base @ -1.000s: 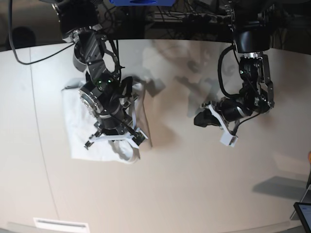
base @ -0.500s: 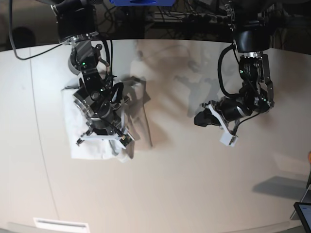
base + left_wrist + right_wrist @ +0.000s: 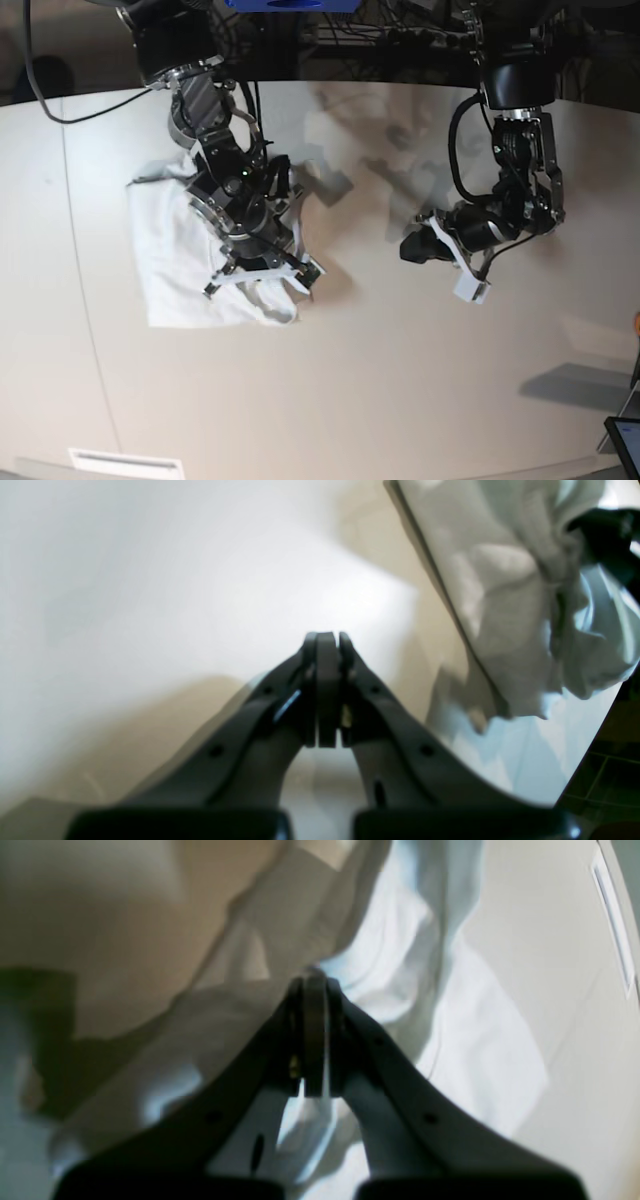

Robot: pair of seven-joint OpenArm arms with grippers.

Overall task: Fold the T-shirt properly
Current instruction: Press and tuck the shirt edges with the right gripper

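So the right claw (image 3: 314, 985) is pressed together right over the T-shirt (image 3: 180, 260), probably tidying a fold, though I can't tell if it's pinching cloth. Left claw (image 3: 325, 645), also clamped and empty, waits well off to the side over bare worktop (image 3: 400, 380). Shirt's a wrinkly white bundle, roughly squared.

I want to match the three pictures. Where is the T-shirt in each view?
Base: T-shirt lies at left on the table, under the right arm.
Left wrist: T-shirt is at upper right, apart from the shut left gripper.
Right wrist: T-shirt fills the middle, behind the shut right gripper.
Shared landmark: the table.
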